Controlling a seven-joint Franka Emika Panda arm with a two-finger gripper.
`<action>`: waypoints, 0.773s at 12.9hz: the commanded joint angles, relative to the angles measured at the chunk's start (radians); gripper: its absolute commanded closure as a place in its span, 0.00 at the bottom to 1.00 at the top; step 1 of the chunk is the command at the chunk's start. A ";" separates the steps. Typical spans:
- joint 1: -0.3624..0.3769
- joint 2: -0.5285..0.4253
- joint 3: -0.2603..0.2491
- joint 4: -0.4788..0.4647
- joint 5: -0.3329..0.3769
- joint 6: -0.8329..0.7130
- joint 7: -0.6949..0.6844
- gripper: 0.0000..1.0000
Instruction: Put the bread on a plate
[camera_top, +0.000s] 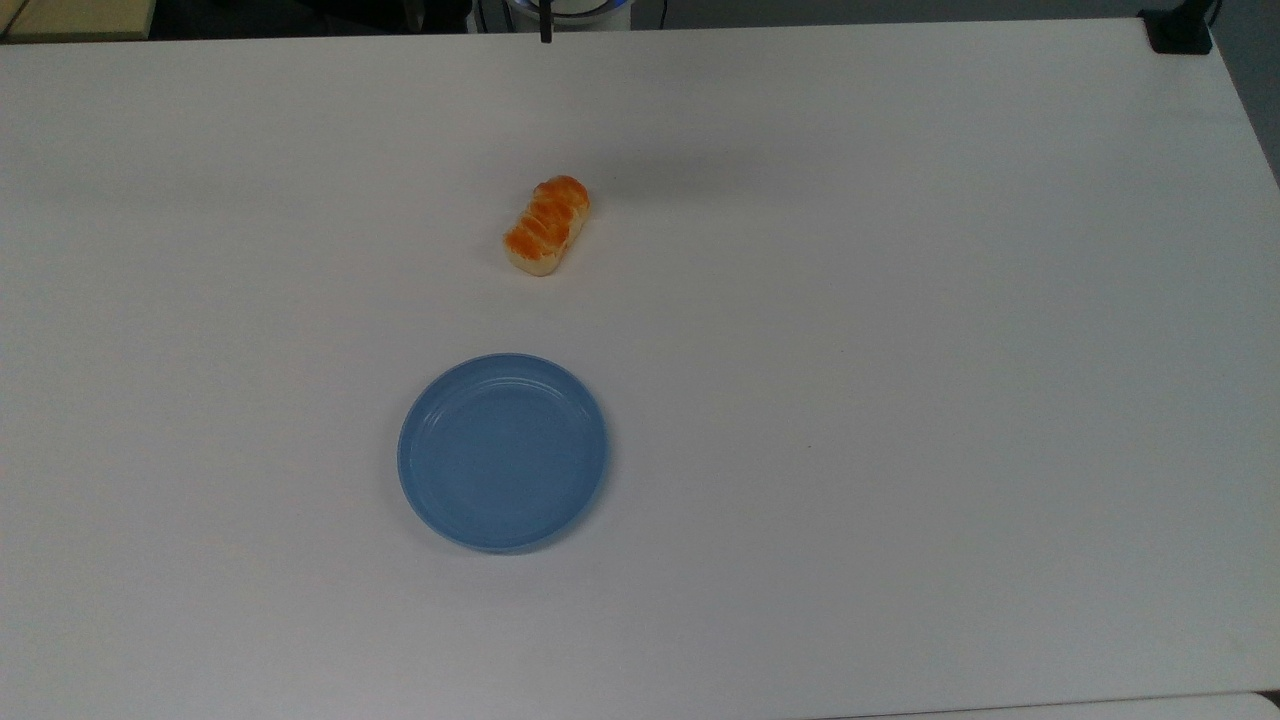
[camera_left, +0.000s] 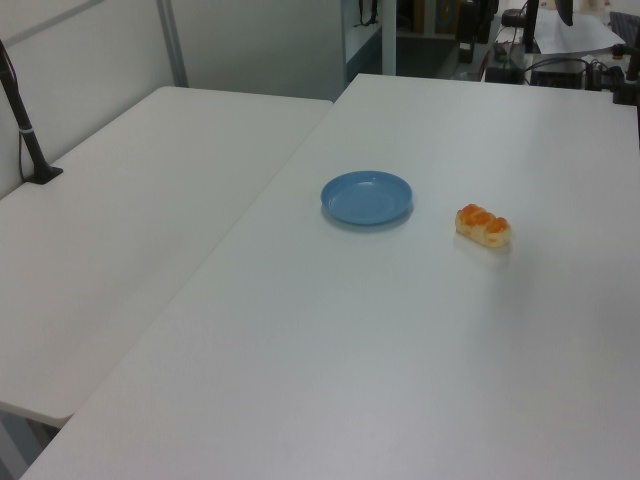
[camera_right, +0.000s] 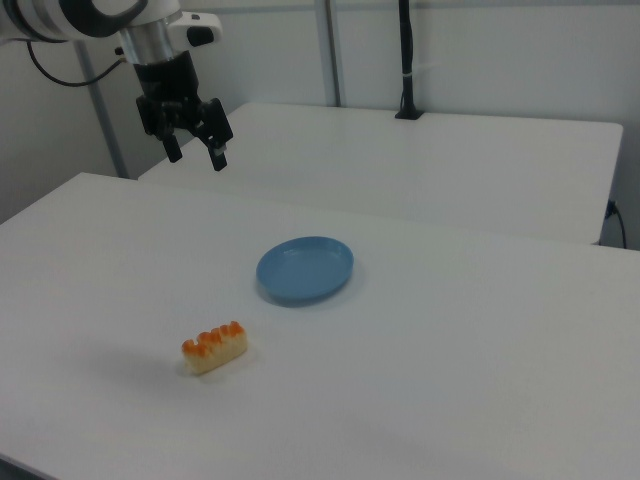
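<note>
The bread, a small oblong roll with an orange-brown segmented top and pale sides, lies on the white table. The same bread sits to the right of the plate in the left view, and the bread lies near the front left in the right view. The round light-blue plate rests empty a short way from it; the plate and plate hold nothing. My gripper hangs high above the table's far left in the right view, fingers spread open and empty, well away from the bread.
A second white table adjoins this one behind the plate in the right view. A black pole on a clamp stands at its far edge. A black mount sits at the top view's upper right corner. Desks with cables lie beyond.
</note>
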 joint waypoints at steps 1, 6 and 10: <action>-0.001 -0.013 -0.001 -0.018 0.016 0.021 -0.007 0.00; 0.000 -0.012 -0.001 -0.021 0.016 0.018 -0.014 0.00; 0.002 -0.012 -0.001 -0.023 0.018 0.012 -0.008 0.00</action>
